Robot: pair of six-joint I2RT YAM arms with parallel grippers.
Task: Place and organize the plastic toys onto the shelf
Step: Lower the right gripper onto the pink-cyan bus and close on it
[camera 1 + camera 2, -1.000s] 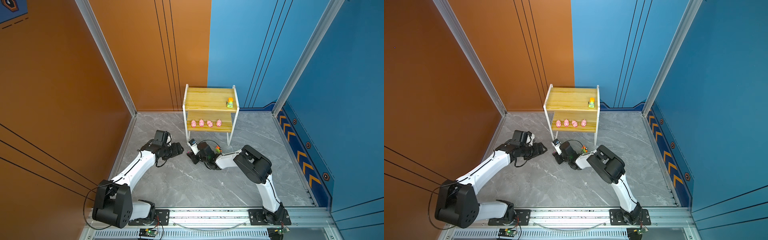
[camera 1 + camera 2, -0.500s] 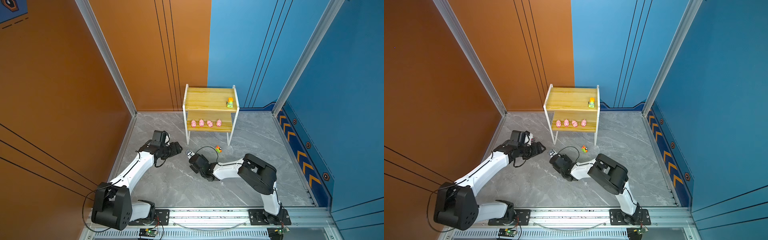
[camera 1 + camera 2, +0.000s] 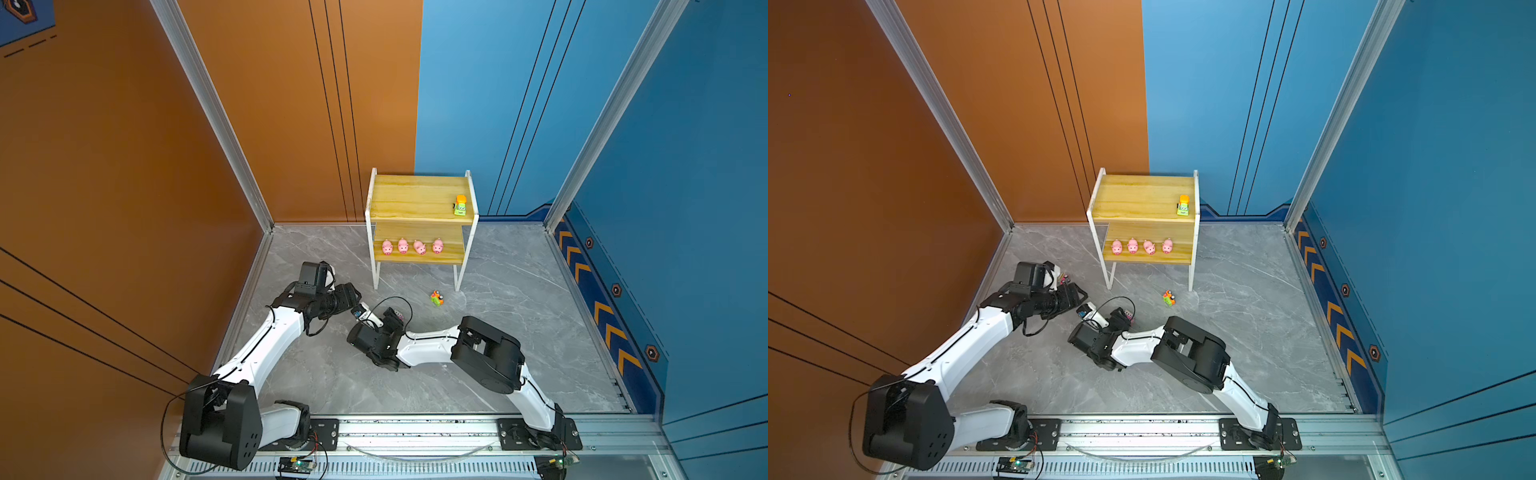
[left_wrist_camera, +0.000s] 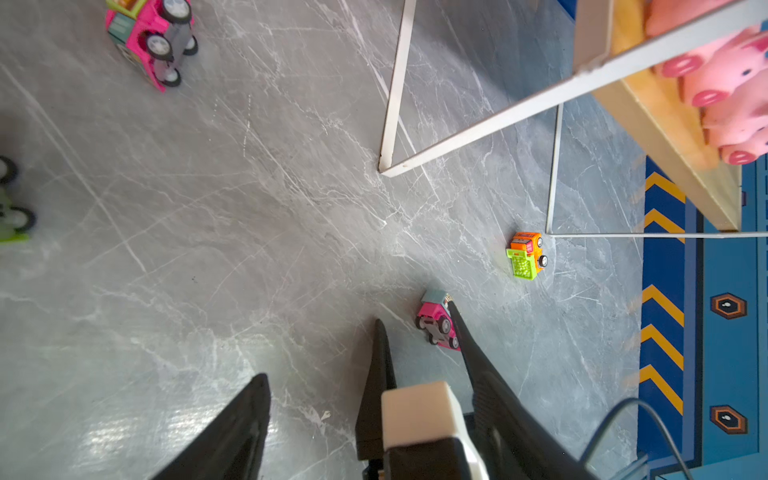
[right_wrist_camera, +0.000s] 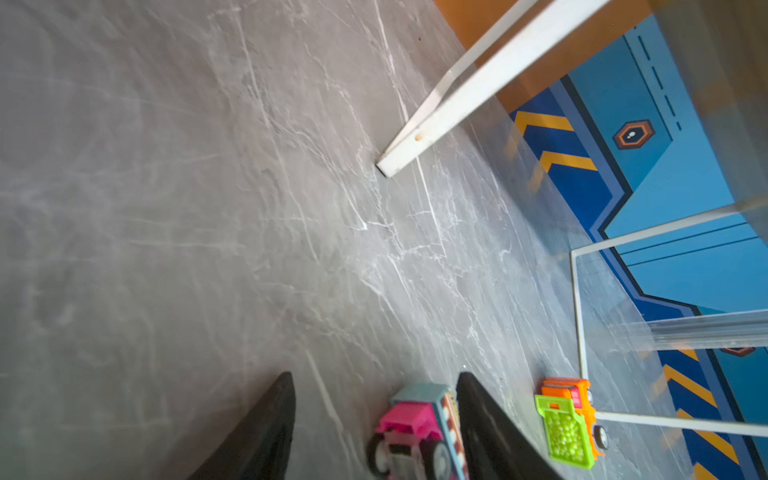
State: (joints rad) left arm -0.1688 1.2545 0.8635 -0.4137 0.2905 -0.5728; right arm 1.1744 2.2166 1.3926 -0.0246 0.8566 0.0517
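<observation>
Sideways, tiny pink car [image 5: 409, 422], black wheels

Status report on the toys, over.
Right gripper open, astride pink car tipped on its side on floor. Left gripper open, empty, close alongside. Orange car loose by shelf leg. Nothing in the way.

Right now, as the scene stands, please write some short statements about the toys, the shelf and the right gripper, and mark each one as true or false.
1. Four pink pigs stand in a row on the lower board of the shelf. True.
2. Two cars sit on the upper board. False: only one green and yellow car sits there.
3. The pink car lies on the floor between the jaws of the open right gripper. True.
4. The orange car is on the lower board. False: it is on the floor, beside a front leg of the shelf.
</observation>
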